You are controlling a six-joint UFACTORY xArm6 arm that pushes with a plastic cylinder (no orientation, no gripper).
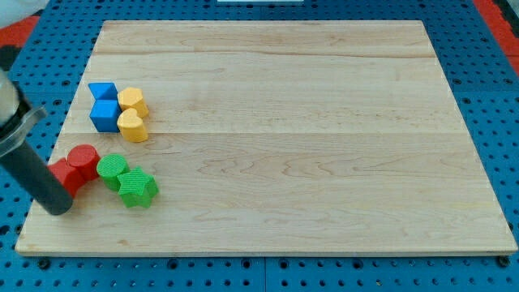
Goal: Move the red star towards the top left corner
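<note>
The red star [67, 177] lies near the board's left edge, in its lower half, partly hidden by my rod. A red cylinder [83, 159] touches it on its upper right. My tip [58, 209] rests on the board just below and left of the red star, right against it. The dark rod slants up to the view's left edge.
A green cylinder [112, 169] and a green star [138, 188] sit just right of the red blocks. Above them are two blue blocks [103, 91] [105, 116] and two yellow blocks [132, 100] [132, 126]. The wooden board [284, 130] lies on a blue pegboard.
</note>
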